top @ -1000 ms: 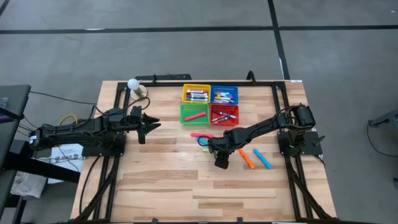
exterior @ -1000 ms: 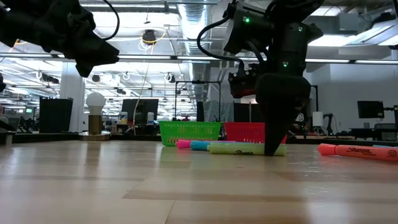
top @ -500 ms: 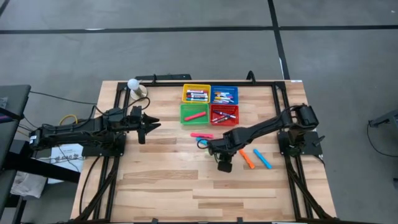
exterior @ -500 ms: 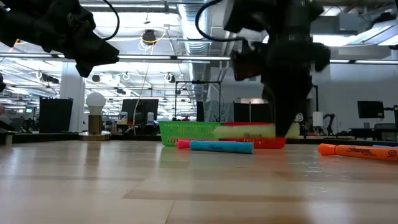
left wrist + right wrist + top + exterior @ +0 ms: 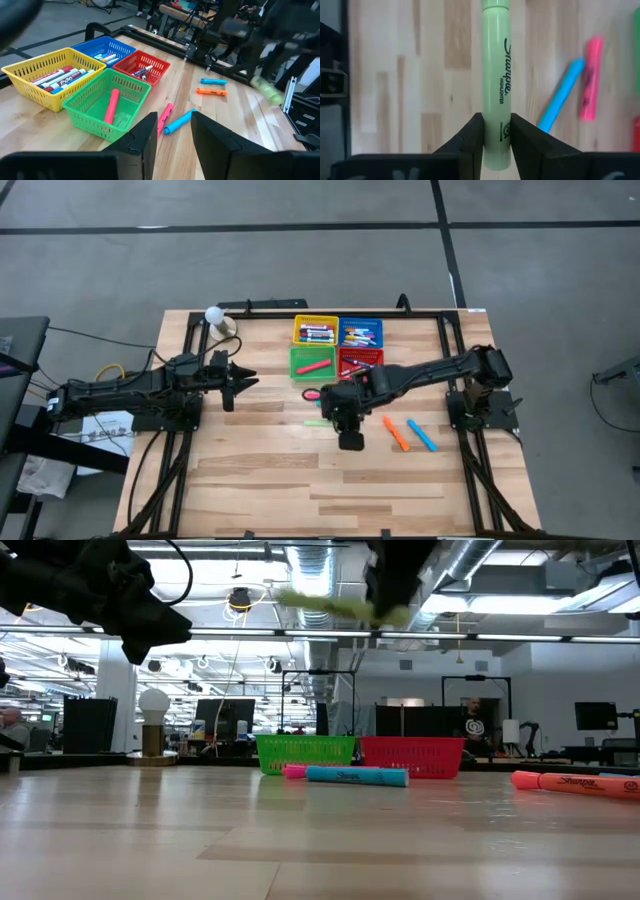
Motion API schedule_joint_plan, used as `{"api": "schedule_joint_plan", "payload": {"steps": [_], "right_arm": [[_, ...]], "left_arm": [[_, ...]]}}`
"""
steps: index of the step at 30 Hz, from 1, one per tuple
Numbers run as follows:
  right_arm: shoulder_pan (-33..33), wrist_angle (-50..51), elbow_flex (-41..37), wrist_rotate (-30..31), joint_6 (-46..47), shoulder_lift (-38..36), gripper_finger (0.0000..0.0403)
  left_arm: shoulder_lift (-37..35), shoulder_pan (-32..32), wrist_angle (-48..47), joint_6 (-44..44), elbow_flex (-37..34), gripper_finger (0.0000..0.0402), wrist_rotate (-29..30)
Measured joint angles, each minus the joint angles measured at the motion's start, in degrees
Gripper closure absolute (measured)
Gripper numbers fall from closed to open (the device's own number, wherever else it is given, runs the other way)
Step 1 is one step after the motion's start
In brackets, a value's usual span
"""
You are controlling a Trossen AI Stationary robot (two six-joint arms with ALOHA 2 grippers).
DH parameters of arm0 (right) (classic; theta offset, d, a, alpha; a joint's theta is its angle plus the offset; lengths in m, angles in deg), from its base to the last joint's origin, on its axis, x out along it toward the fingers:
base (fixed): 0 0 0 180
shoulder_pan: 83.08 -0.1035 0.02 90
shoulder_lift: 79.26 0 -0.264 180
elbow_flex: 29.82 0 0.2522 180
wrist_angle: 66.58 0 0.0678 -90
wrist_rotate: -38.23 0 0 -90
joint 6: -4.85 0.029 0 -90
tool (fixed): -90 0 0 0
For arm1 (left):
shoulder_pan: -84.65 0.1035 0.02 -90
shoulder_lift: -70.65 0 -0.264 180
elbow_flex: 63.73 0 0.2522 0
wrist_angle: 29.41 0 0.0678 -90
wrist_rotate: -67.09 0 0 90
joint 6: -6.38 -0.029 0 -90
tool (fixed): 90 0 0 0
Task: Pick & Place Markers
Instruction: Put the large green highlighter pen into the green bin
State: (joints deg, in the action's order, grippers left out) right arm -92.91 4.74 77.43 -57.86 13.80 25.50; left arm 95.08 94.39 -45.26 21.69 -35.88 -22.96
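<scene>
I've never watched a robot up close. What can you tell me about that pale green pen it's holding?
The green highlighter is a pale green, smooth plastic stick with dark "Sharpie Highlighter" lettering along its barrel. The right gripper has its jaws clamped on one end, with most of the barrel sticking out beyond them. It is lifted well clear of the table, roughly level, touching nothing else.

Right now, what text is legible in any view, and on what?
"Sharpie" and "HIGHLIGHTER": on the green highlighter held in the right gripper.
"Sharpie": on the orange highlighter lying on the table, low view.
"EXPO": on a marker in the yellow basket, left wrist view.
Print on the blue highlighter and on other basket markers: too blurred to read.
</scene>
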Motion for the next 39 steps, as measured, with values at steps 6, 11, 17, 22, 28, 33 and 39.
{"api": "schedule_joint_plan", "payload": {"steps": [6, 11, 17, 22, 28, 33, 39], "right_arm": [[1.99, 0.52, 7.61, -0.41, -3.84, -0.03, 0.0329], [3.45, 0.86, 12.18, -2.1, -6.22, -0.06, 0.0329], [5.49, 2.37, 14.96, -1.68, -8.12, -0.09, 0.0328], [7.91, 2.21, 15.09, -1.42, -10.1, -0.09, 0.0328], [11.48, -0.43, 15.09, 0.17, -13.89, -0.05, 0.0328], [14.4, -1.12, 15.11, 1.89, -17.54, 0.7, 0.0328], [17.46, -2.89, 15.16, 3.33, -21.91, 2.52, 0.0328]], "left_arm": [[0.0, 0.0, 0.0, 0.0, 0.0, 0.0284, -0.02], [0.0, -0.01, 0.01, 0.0, 0.0, 0.0284, -0.02], [0.0, 0.0, 0.0, 0.0, 0.0, 0.0284, -0.02], [0.0, 0.0, 0.01, 0.0, 0.0, 0.0284, -0.02], [0.0, 0.0, 0.02, 0.0, 0.0, 0.0284, 0.0], [0.0, 0.0, 0.02, 0.0, 0.0, 0.0284, 0.0], [0.0, 0.0, 0.02, 0.0, 0.0, 0.0284, 0.0]]}}
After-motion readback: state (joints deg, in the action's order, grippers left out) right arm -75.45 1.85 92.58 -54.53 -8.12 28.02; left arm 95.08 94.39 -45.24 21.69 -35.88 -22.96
